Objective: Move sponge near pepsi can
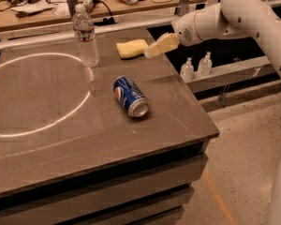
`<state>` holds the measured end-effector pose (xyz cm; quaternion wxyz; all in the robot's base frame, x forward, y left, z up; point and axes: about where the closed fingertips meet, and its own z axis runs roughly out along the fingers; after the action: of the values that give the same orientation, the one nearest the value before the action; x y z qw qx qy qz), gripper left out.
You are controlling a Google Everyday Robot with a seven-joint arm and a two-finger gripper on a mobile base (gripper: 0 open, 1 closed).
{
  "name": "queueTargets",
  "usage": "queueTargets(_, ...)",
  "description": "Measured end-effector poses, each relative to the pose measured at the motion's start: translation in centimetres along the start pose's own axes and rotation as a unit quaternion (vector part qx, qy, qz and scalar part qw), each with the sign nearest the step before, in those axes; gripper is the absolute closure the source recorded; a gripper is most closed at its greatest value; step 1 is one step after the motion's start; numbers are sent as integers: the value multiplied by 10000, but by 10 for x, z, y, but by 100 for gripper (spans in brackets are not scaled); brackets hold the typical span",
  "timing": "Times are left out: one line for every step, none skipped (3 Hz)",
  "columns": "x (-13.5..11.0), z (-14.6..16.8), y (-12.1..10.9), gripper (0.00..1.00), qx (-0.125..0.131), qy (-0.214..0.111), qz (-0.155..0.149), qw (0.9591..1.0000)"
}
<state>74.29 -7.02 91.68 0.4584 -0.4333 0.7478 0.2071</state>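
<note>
Lying on the dark grey tabletop (47,139), well beyond the blue aluminium pepsi can (130,96) toppled on its side: pale yellow foam sponge (131,48), not yet lifted, with grasping and carrying judged outstanding. Hanging just beside the sponge, on the far side from the can: cream-coloured tool (151,53), seemingly carrying nothing, released or clenched impossible to tell.

The arm (246,13) is smooth, white and rounded, ending in a cream end effector (151,52) just beside the sponge (130,48)
</note>
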Motion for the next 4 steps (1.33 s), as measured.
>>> queueTargets(15, 6, -7, 0, -189, -90, -54, 9998)
queueTargets(31, 13, -14, 0, -271, -126, -18, 9996)
queueTargets(48, 24, -22, 0, -228, -119, 105, 9996)
queueTargets(51, 48, -29, 0, -238, -145, -15, 9996)
